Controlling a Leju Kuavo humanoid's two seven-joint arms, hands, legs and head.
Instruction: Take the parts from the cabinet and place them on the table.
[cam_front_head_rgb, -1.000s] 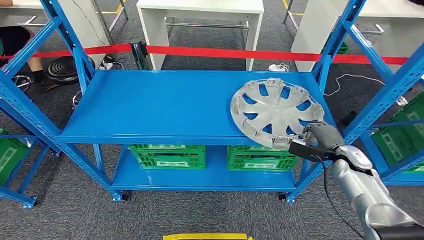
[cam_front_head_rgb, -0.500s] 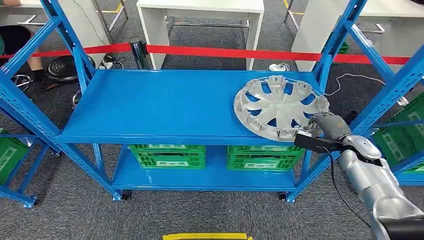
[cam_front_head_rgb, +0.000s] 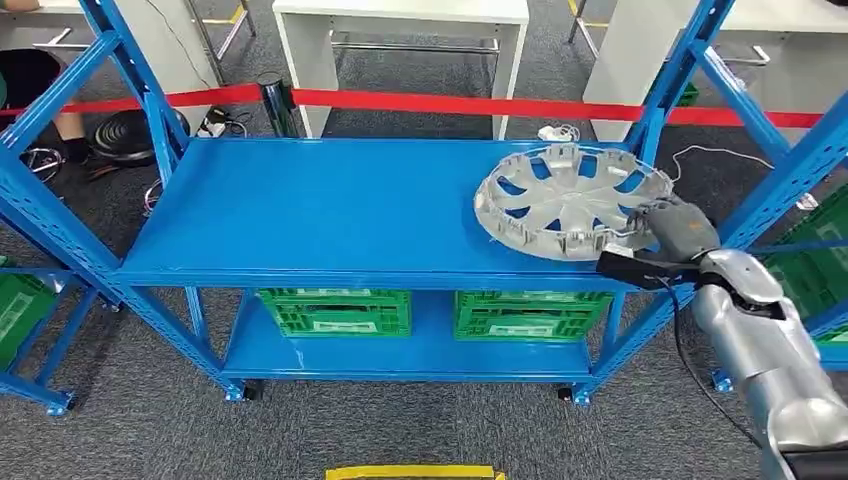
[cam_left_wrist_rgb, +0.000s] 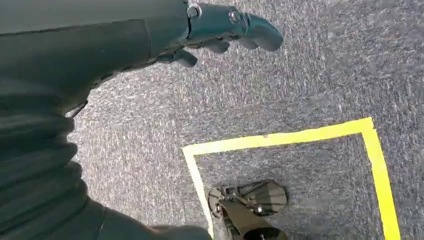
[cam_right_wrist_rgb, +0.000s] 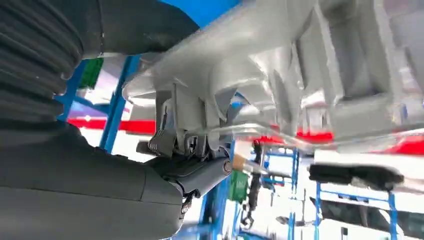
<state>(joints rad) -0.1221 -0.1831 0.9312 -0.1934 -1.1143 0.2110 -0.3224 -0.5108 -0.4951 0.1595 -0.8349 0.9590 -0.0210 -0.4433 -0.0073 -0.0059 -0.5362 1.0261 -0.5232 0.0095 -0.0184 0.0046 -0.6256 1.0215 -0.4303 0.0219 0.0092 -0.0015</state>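
Hubcap: the silver hubcap (cam_front_head_rgb: 570, 200) sits at the right end of the blue shelf (cam_front_head_rgb: 330, 215), farther back and flatter than a second ago.
Right hand: the right hand (cam_front_head_rgb: 672, 228) grips the hubcap's near right rim, fingers closed on it; it has shifted right and farther away.
Left hand: the left hand (cam_left_wrist_rgb: 220, 30) hangs over grey carpet (cam_left_wrist_rgb: 310, 75), fingers loosely apart, holding nothing.

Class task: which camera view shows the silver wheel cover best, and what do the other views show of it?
The head view: the whole wheel cover appears there, over the right end of the blue shelf, its rim held by the right hand. The right wrist view shows a close, blurred part of its rim. The left wrist view looks at grey carpet and the left hand.
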